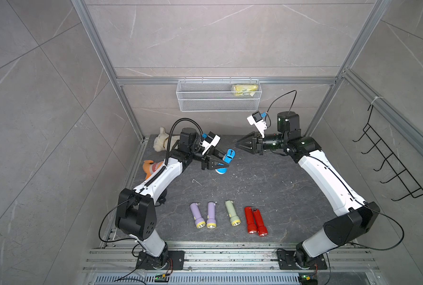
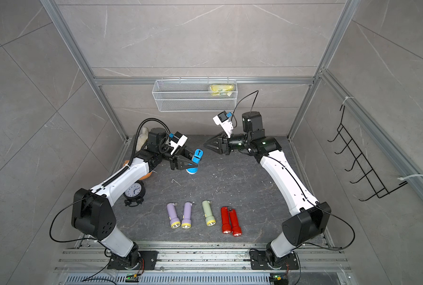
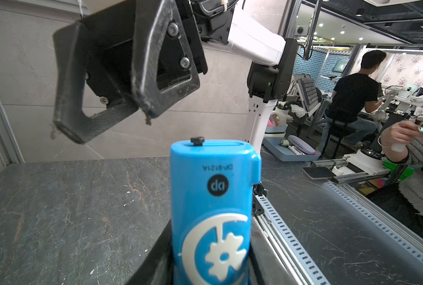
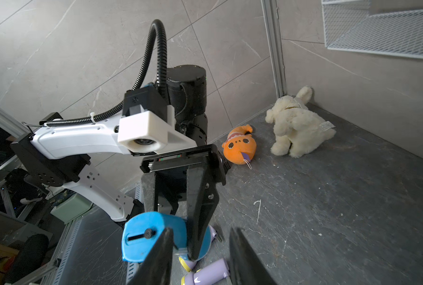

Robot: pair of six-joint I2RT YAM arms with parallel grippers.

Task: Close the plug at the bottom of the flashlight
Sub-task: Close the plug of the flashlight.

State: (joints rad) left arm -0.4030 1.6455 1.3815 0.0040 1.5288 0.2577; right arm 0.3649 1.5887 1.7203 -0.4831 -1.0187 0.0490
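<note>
**Between my grippers: a tail end that wants one clean push**

Clamped in my left gripper (image 1: 224, 161), the blue flashlight (image 3: 210, 197) points its lamp end down toward the table (image 1: 267, 187). Its tail end is raised toward my right gripper (image 1: 237, 145). That right one carries nothing. Its jaws stand parted, and it hangs near the tail without touching it.

On the tail face, off to the left of my right fingertips, I see a slot (image 4: 136, 237). A small black knob (image 3: 196, 141) sits at one end of it. Whether the plug is already tucked in I cannot tell; no prongs show in either wrist view.

As I judge it, the knob drives the plug, and it looks small and easy to slip off. To do this well, I would hold the left grip firm so the body cannot twist. Then I would bring one right fingertip in just beside the knob and push along the slot's line, not across it. A push off that line would likely skid over the plastic or lever the flashlight round in my left jaws. Light contact first, then steady pressure.
</note>
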